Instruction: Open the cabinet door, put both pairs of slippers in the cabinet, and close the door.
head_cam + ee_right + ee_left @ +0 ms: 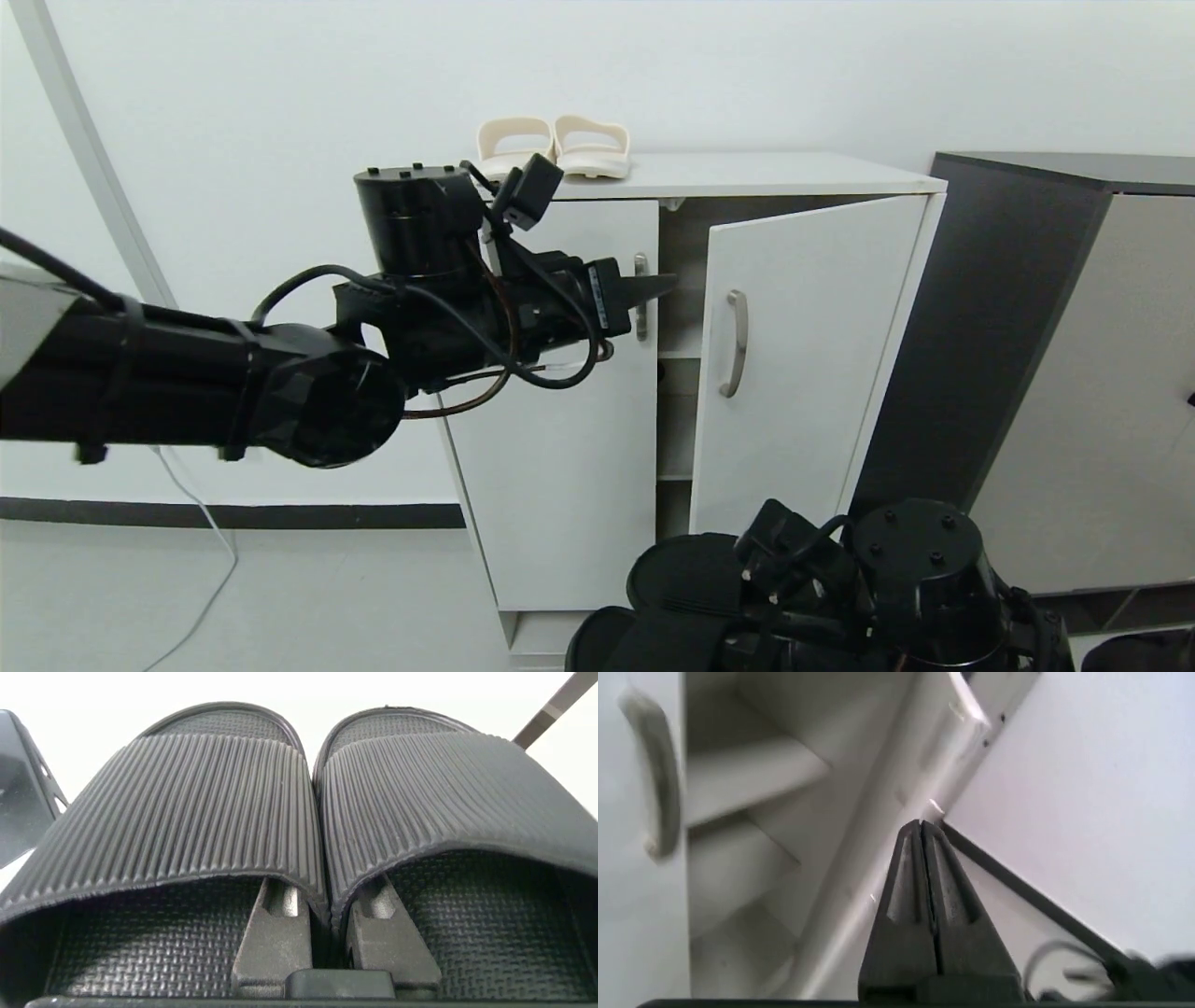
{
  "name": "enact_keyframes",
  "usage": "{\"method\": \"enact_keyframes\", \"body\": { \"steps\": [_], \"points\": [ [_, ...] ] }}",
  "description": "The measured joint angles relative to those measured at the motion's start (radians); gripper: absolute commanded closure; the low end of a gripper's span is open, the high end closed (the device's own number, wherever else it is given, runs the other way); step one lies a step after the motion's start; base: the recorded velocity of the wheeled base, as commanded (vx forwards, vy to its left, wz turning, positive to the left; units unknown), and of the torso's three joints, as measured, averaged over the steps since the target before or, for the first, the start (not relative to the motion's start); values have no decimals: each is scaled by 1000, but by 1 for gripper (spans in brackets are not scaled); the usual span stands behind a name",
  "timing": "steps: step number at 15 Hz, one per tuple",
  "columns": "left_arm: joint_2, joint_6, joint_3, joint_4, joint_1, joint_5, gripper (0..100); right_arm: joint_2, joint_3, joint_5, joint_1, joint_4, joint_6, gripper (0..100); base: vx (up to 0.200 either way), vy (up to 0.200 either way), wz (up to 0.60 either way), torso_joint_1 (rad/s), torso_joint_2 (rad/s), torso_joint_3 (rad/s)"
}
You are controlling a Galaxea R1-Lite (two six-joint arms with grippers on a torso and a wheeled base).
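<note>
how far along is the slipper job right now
Done: the right cabinet door stands ajar. In hand: the right hand grips the black slippers. Left: both pairs go inside, the cream slippers sit on the cabinet top, then shut the door.

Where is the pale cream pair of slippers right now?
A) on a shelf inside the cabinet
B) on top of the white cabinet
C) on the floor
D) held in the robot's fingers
B: the cream rubber slippers sit side by side on the flat top of the white two-door cabinet.
</note>
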Motion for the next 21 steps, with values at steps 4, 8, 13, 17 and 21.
{"method": "enact_keyframes", "body": {
  "steps": [4, 8, 13, 17, 21],
  "points": [
    [127, -11, -165, 23, 2, 3, 100, 1, 7, 0, 8, 0, -15, 100, 0, 0, 0, 0, 0, 0],
    [193, -28, -227, 30, -18, 6, 100, 4, 10, 0, 21, 1, -14, 100, -100, 0, 0, 0, 1, 1],
    [164, -15, -131, -18, -107, 23, 100, 17, 23, -1, 55, 2, -14, 100, -200, 0, 0, 3, 3, 0],
    [79, -4, -19, -61, -205, 31, 100, 20, 26, -1, 70, 0, -11, 100, -150, 0, 0, -2, 2, 4],
    [21, 48, 0, -53, -122, 158, 100, 23, -14, -45, 7, 0, -3, 100, 0, 0, 0, 0, 0, 0]
  ]
}}
